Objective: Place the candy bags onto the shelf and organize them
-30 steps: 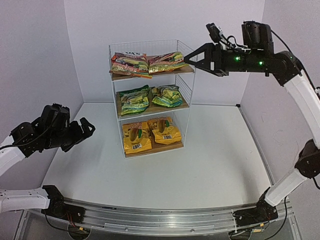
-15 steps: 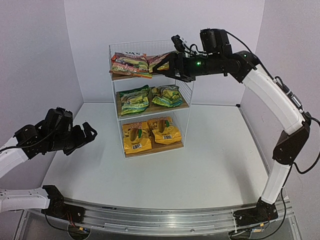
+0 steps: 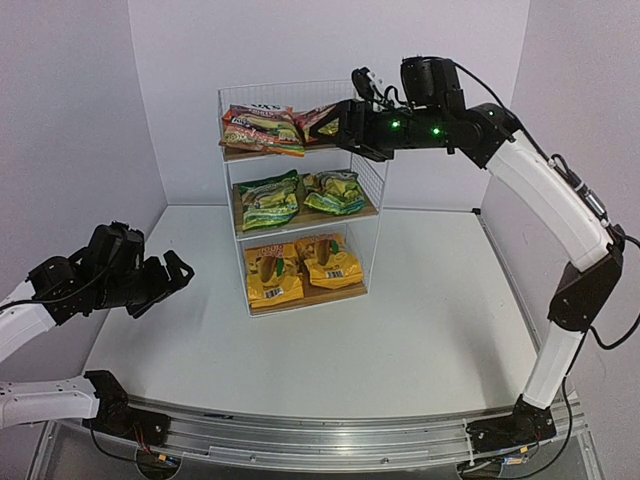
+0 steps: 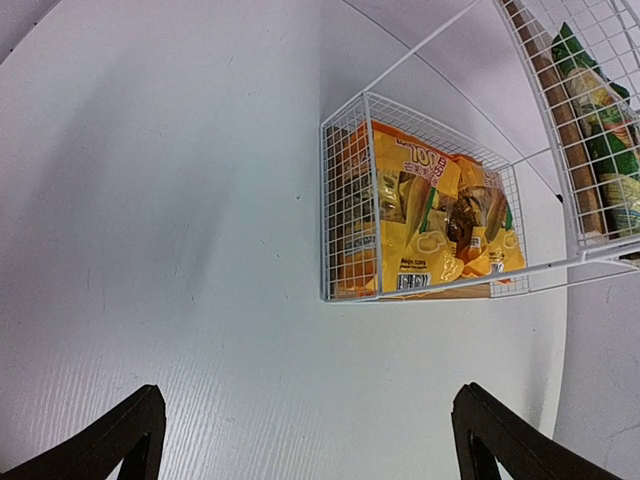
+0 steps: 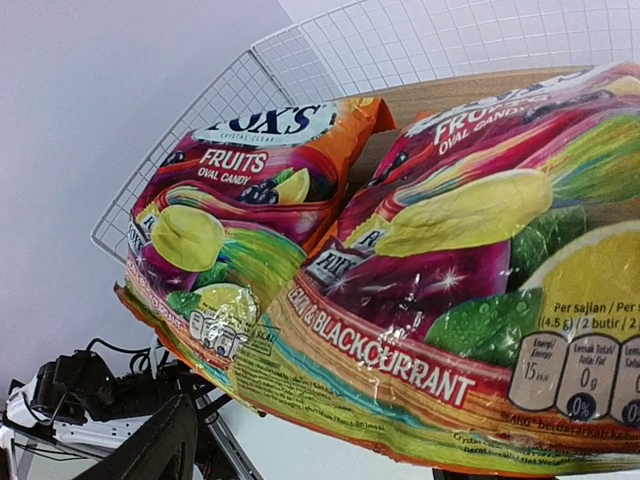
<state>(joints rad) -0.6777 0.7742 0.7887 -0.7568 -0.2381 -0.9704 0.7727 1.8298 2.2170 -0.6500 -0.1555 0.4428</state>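
The shelf [image 3: 310,297] stands at the back middle of the table. Two red/pink candy bags [image 3: 258,127] [image 3: 316,118] lie on its top board, two green ones [image 3: 268,201] on the middle board, two yellow ones [image 3: 272,275] on the bottom. My right gripper [image 3: 342,125] is open at the front right of the top tier. In the right wrist view, the front edge of the right red bag [image 5: 480,290] lies between its spread fingers [image 5: 150,445], with the left red bag [image 5: 240,210] beside it. My left gripper [image 3: 170,272] is open and empty, above the table left of the shelf.
White walls close in the table [image 3: 430,330] at the back and both sides. A metal rail [image 3: 320,440] runs along the near edge. The left wrist view shows the shelf's wire side [image 4: 335,200], the yellow bags [image 4: 420,220] and a green bag [image 4: 600,120].
My right arm has moved a little further left at the top tier, its gripper now at the right red bag. My left gripper has drifted slightly down.
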